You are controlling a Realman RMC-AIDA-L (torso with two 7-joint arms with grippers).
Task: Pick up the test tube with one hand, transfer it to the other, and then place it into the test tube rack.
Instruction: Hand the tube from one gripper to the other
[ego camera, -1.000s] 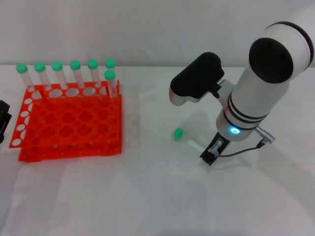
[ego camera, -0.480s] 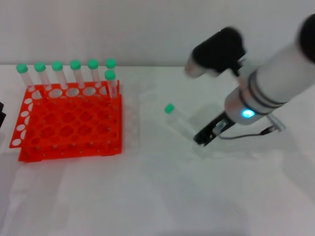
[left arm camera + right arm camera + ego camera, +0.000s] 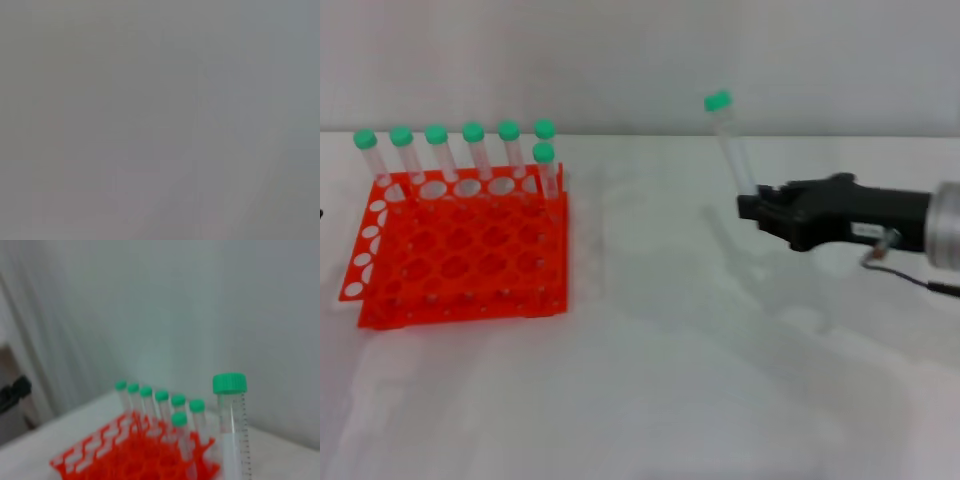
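Note:
My right gripper (image 3: 753, 204) reaches in from the right, right of the rack and above the table. It is shut on the lower end of the test tube (image 3: 731, 145), which stands nearly upright with its green cap on top. The tube also shows close up in the right wrist view (image 3: 231, 430). The orange-red test tube rack (image 3: 460, 262) sits on the table at the left, also seen in the right wrist view (image 3: 131, 456). My left gripper (image 3: 14, 391) is almost wholly out of the head view, off to the left of the rack. The left wrist view is blank grey.
Several green-capped tubes (image 3: 472, 150) stand along the rack's back row, and one (image 3: 545, 168) stands just in front of them at the right end. A white table (image 3: 650, 380) lies under everything, with a pale wall behind.
My right gripper lifted the tube off the table and turned it from lying flat to nearly upright. The arm rose and turned, so only the gripper and wrist still show.

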